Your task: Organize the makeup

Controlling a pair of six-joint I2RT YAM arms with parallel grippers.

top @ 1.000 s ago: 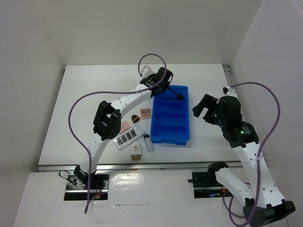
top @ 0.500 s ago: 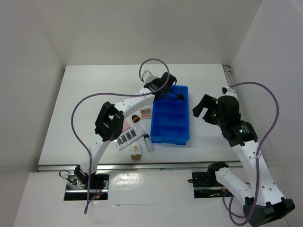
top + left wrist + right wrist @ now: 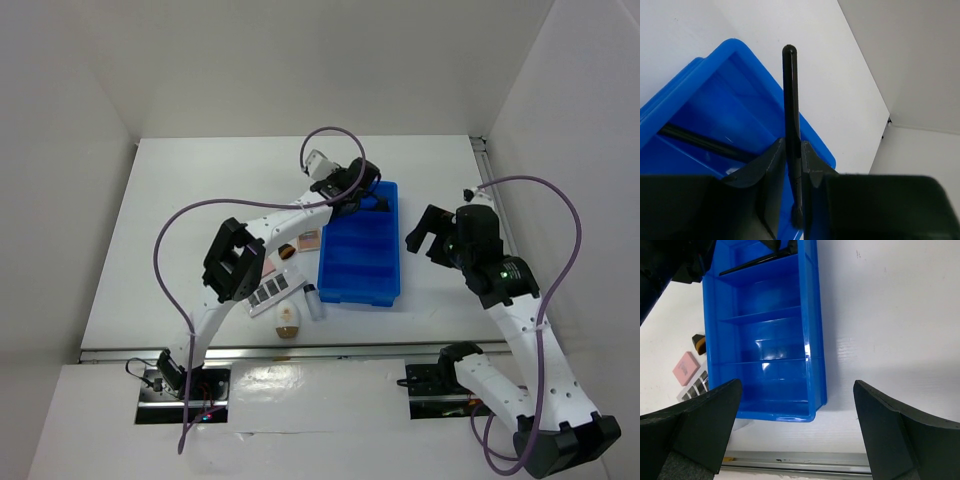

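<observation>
One black slim tool [image 3: 790,95] clamped in left hand [image 3: 792,172] over blue tray [image 3: 722,62]; right hand [image 3: 796,386] spread apart.

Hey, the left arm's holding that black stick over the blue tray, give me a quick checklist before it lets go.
1. Grip: fingers of the left gripper clamp the black tool: ok.
2. Aim: that gripper sits over the far compartment of the blue tray: ok.
3. Room: only a second black tool lies in that compartment: ok.
4. Clearance: right gripper open, empty, off to the tray's right: ok.
5. Drop height above the tray floor: cannot tell.
</observation>
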